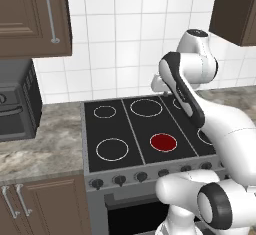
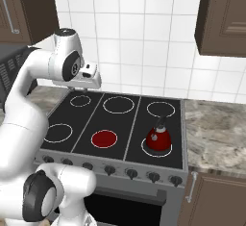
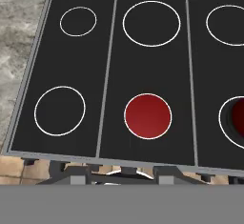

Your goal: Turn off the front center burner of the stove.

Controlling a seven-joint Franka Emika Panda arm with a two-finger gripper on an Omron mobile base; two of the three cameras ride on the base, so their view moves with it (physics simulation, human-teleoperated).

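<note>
Jaw state can't be told; gripper (image 2: 85, 86) hangs high over the stove's front edge, holding nothing, likely up there to survey. Front center burner (image 3: 147, 116) glows red, so on; kettle (image 2: 158, 138) sits front right, knobs (image 2: 109, 170) below, untouched

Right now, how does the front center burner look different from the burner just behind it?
The front center burner is a solid red disc; the back center burner is only a thin white ring with black glass inside. The front one also looks smaller across than the back one. Both are bare circles in the stove's middle strip.
</note>
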